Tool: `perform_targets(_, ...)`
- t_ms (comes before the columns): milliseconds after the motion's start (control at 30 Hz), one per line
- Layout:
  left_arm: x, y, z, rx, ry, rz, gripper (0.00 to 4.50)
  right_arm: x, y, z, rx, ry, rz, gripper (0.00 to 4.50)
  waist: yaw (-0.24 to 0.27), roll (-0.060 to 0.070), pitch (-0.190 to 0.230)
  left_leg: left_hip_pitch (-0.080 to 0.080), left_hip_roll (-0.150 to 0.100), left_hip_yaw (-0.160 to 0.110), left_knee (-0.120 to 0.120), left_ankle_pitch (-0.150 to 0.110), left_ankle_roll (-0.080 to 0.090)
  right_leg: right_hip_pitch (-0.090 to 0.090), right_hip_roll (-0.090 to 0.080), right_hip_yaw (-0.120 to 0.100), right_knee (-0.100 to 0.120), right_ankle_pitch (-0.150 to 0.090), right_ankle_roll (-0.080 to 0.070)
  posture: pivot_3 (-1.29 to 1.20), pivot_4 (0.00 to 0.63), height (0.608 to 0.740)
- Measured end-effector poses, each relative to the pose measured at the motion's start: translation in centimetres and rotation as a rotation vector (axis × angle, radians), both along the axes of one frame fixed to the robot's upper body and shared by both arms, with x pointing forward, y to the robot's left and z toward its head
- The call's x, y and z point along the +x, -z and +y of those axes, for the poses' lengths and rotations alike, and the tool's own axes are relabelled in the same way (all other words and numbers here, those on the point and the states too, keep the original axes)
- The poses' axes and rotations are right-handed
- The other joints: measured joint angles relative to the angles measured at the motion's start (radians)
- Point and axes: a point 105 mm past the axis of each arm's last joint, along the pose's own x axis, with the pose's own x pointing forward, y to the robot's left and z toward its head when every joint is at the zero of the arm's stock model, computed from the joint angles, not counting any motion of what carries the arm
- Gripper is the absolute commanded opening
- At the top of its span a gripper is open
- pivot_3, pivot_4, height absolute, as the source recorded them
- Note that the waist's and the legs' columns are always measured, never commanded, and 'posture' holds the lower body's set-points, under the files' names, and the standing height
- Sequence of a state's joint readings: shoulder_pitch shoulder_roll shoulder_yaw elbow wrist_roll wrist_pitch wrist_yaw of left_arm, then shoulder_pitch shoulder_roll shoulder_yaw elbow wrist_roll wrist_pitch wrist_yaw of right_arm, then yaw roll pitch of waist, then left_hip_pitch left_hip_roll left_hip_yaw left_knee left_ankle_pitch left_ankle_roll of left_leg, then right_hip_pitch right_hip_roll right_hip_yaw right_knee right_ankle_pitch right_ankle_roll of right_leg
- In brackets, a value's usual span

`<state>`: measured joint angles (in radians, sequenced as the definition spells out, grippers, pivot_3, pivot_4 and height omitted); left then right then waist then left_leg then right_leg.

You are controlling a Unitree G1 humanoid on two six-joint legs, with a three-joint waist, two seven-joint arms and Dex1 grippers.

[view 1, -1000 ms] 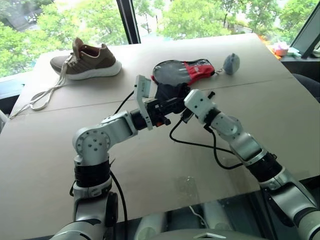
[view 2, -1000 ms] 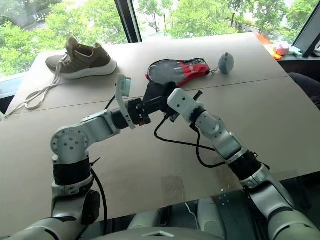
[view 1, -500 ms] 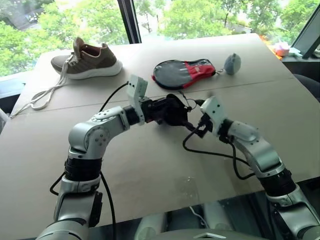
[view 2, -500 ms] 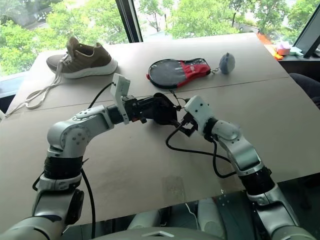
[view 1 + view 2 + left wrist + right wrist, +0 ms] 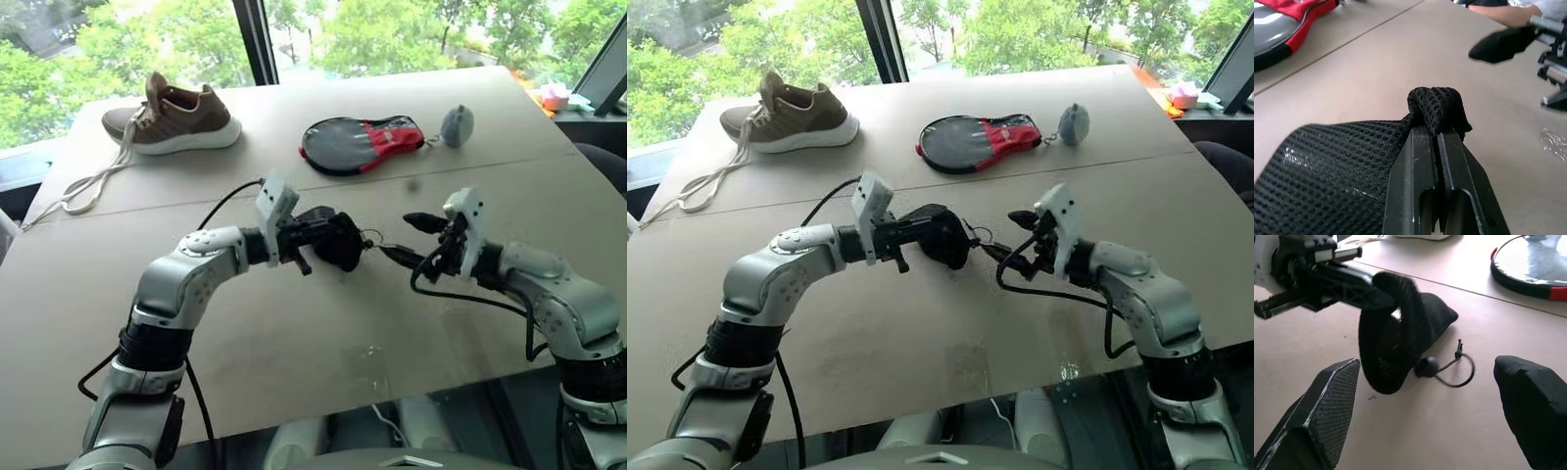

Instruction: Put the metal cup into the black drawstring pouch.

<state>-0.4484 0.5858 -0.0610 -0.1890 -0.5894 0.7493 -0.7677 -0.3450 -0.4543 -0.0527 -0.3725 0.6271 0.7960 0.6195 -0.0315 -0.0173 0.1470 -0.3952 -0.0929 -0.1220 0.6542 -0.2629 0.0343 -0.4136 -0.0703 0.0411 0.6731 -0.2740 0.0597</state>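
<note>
Black drawstring pouch pinched in shut left tool, wide-open empty right tool just beside.

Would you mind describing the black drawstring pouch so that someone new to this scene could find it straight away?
Start at the wide tan table and look to its middle, nearer than the seam that crosses it. The black drawstring pouch hangs there, pinched in the left gripper. Unlike the flat black-and-red zip case lying farther back, it is plain black mesh with a thin cord and round toggle trailing from it.
</note>
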Motion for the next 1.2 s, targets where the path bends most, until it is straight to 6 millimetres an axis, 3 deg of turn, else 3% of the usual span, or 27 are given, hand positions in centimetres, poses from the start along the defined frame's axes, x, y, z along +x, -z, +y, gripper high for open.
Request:
perform_targets(67,-0.3,0.0,0.0,0.002,0.005,-0.002,0.00,0.5,-0.5,-0.4,0.091,0.048,0.040,4.44,0.000,0.000,0.000,0.000,0.000,0.000,0.000,0.000,0.000,0.000,0.000,0.000,0.000,0.000,0.000,0.00,0.150,0.740)
perform_targets(167,-1.8,0.5,-0.2,0.016,0.039,0.009,0.00,1.5,1.5,-0.9,0.143,0.144,0.163,4.44,-0.001,0.000,0.000,0.000,0.000,0.000,-0.001,0.000,0.000,0.000,0.000,0.001,0.000,0.000,0.000,0.00,0.150,0.740)
perform_targets(267,-2.6,1.5,0.2,0.038,0.034,0.040,0.00,1.6,3.3,-0.6,0.008,0.178,0.136,4.44,-0.001,0.001,0.000,0.000,0.000,0.001,-0.001,0.000,0.000,-0.001,0.000,0.000,0.000,0.000,0.000,0.00,0.150,0.740)
perform_targets(400,-3.2,2.1,0.7,0.056,0.020,0.058,0.00,1.1,3.8,1.0,-0.202,0.092,-0.064,4.44,-0.002,0.001,0.000,0.000,0.000,0.001,0.000,0.000,0.000,0.000,0.000,0.000,0.001,0.000,0.000,0.00,0.150,0.740)
perform_targets(500,-3.2,2.2,2.1,0.074,-0.026,0.068,0.00,1.1,4.5,1.4,-0.308,0.054,-0.133,4.44,-0.004,0.000,0.000,0.000,0.000,0.001,0.000,0.000,0.000,0.000,0.000,0.000,0.001,0.000,0.000,0.00,0.150,0.740)
perform_targets(633,-4.3,2.2,4.7,0.136,-0.060,0.082,0.00,3.4,4.0,2.2,-0.213,0.141,-0.081,4.44,-0.007,0.001,0.001,0.001,0.001,0.001,-0.001,0.000,0.000,-0.001,0.001,0.000,0.002,0.000,0.000,0.00,0.150,0.740)
perform_targets(733,-4.8,2.4,5.0,0.150,-0.054,0.095,0.00,4.2,3.3,3.5,-0.191,0.130,-0.090,4.44,-0.002,0.001,0.001,0.001,0.000,0.000,-0.001,0.000,0.000,0.000,0.000,0.000,0.000,0.000,0.000,0.00,0.150,0.740)
perform_targets(867,-4.9,2.3,4.8,0.150,-0.046,0.088,0.00,5.6,3.8,5.6,-0.119,0.165,-0.006,4.44,-0.002,0.001,0.000,0.001,0.000,0.000,-0.001,0.000,0.000,-0.001,0.000,0.000,0.000,0.000,0.000,0.00,0.150,0.740)
perform_targets(1000,-4.9,2.1,4.6,0.150,-0.048,0.075,0.00,5.0,5.1,6.9,-0.164,0.104,0.032,4.44,-0.003,0.001,0.000,0.001,0.000,0.001,-0.001,0.000,0.000,-0.001,0.000,0.000,-0.001,0.000,0.000,0.00,0.150,0.740)
perform_targets(1133,-5.1,2.0,4.4,0.153,-0.043,0.066,0.00,4.0,7.1,6.2,-0.245,0.058,0.067,4.44,-0.004,0.001,0.001,0.001,0.000,0.001,-0.001,0.000,0.000,-0.001,0.000,0.000,0.000,0.000,0.000,0.00,0.150,0.740)
perform_targets(1200,-5.1,2.0,4.5,0.156,-0.043,0.067,0.00,3.2,6.7,6.2,-0.255,0.001,0.055,4.44,-0.005,0.001,0.000,0.001,0.000,0.001,-0.001,0.000,0.000,0.000,0.000,0.000,0.001,0.000,0.000,0.00,0.150,0.740)
